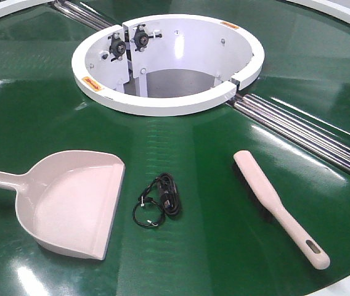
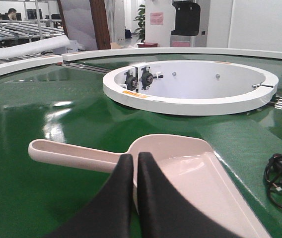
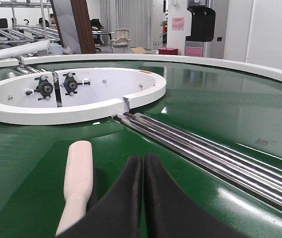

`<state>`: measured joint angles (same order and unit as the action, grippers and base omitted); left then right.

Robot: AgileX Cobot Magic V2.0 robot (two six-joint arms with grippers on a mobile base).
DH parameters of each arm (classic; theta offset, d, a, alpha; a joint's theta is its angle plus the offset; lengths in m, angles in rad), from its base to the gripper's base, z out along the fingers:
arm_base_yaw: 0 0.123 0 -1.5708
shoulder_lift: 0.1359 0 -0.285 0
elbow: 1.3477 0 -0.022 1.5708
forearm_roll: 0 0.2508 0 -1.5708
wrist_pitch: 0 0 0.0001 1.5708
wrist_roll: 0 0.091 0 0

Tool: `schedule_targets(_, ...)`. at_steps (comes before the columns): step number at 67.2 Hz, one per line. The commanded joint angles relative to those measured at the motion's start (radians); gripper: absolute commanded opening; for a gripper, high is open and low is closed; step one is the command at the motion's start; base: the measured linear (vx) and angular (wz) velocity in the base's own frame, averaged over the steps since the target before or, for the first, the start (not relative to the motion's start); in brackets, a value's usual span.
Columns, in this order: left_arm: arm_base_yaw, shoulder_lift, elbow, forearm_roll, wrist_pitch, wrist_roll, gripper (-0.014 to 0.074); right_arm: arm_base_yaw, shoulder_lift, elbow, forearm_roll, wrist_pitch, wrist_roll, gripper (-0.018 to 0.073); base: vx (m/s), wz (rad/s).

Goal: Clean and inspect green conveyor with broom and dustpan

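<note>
- Left gripper (image 2: 135,159): fingers pressed together, holding nothing; dustpan (image 2: 195,171) lies just ahead, handle running to its left.
- Right gripper (image 3: 143,161): likewise closed and empty; broom (image 3: 79,181) lies just to its left.
- Both tools look like light, stiff, smooth plastic, apt to slide on the glossy conveyor (image 1: 212,253); the narrow handles seem the best hold.
- Coiled black cable (image 1: 161,200) lies on the surface between the tools.

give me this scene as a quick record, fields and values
surface: green conveyor, glossy
left side: dustpan, mouth facing right
right side: broom, bristles down
between them: black cable bundle
back: white ring, steel rails
left tool: shut, empty, near dustpan
right tool: shut, empty, near broom
</note>
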<state>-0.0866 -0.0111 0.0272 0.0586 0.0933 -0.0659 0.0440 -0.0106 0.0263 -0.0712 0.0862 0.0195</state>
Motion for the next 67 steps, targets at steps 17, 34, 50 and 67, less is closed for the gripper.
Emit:
schedule_targets(17,0.001,-0.015,0.028,-0.009,-0.076,-0.010,-0.0006,-0.005,-0.018,0.013,-0.007,-0.081,-0.004,-0.0010,0.00,0.00)
schedule_targets(34,0.001,-0.015,0.028,-0.009,-0.076,-0.010,-0.0006,-0.005,-0.018,0.013,-0.007,-0.081,-0.004,-0.0010,0.00,0.00)
schedule_targets(50,0.001,-0.015,0.028,-0.009,-0.076,-0.010,-0.0006,-0.005,-0.018,0.013,-0.007,-0.081,-0.004,-0.0010,0.00,0.00)
schedule_targets(67,0.001,-0.015,0.028,0.001,-0.099,-0.003,-0.0006,-0.005,-0.018,0.013,-0.007,-0.079,-0.004,-0.0010,0.00,0.00)
